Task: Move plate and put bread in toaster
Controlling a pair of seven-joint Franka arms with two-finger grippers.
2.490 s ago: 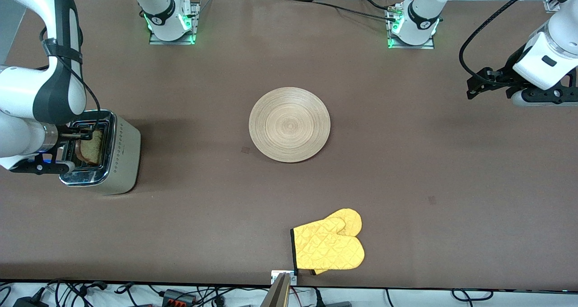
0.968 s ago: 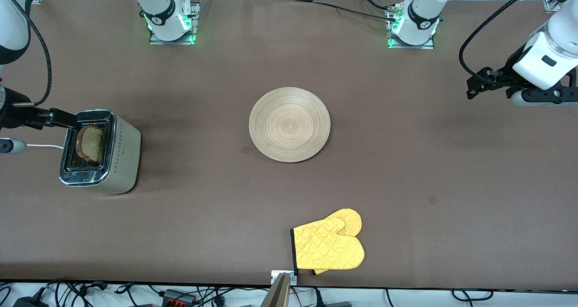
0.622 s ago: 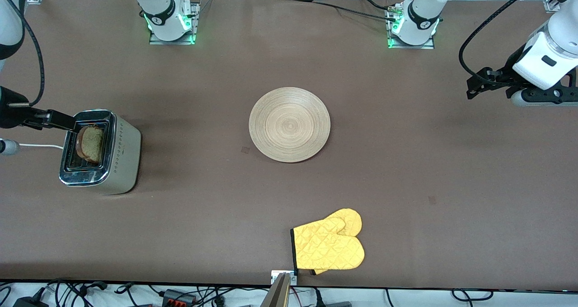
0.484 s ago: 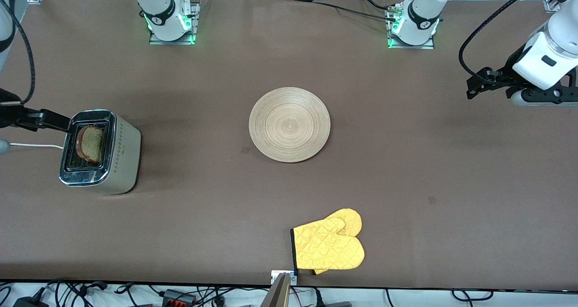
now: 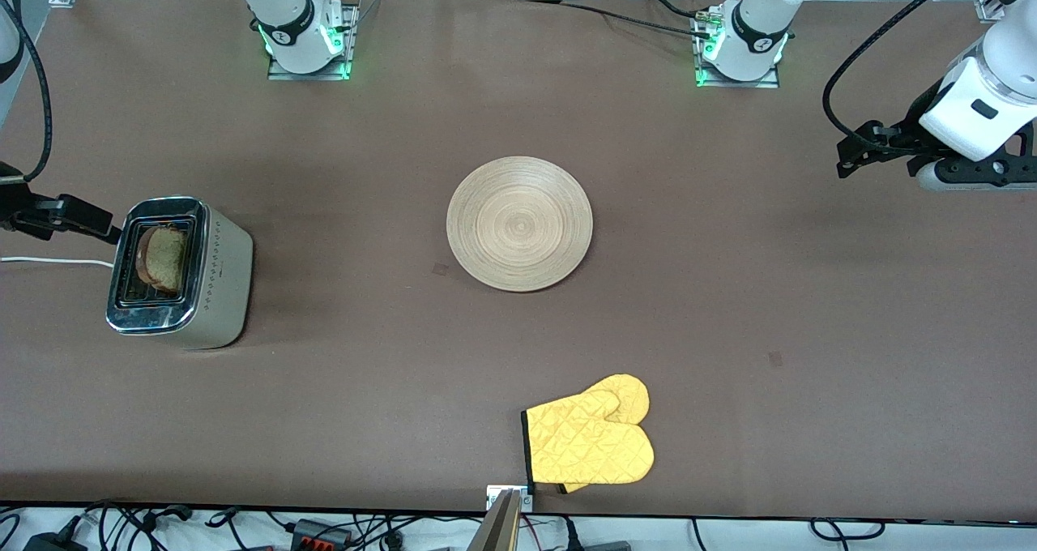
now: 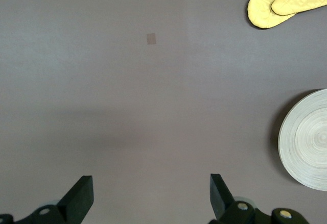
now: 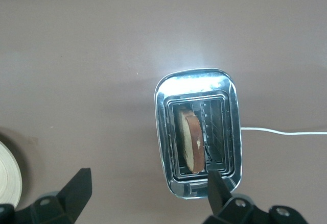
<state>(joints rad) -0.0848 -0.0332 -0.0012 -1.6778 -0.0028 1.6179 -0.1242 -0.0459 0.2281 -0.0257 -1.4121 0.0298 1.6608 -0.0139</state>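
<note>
While bread point(image 7: 190, 140) sits in toaster point(image 5: 180, 273) | both grippers open | no writing legible

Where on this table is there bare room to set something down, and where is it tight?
Bare stretches lie between the toaster and the plate, between the plate and the oven mitts, and from the plate toward the left arm's end, under the open left gripper. It is tight only around the toaster, where the open right gripper hangs over it.

Count: 1 plate point(image 5: 519, 224); 1 toaster point(image 5: 180, 272), 2 slots; 1 bread point(image 5: 164, 260) slice in a slot; 1 white cord point(image 5: 49, 261); yellow oven mitts point(image 5: 590, 440), 2 stacked; 2 grippers: left gripper point(image 6: 152, 198), right gripper point(image 7: 148, 193).
</note>
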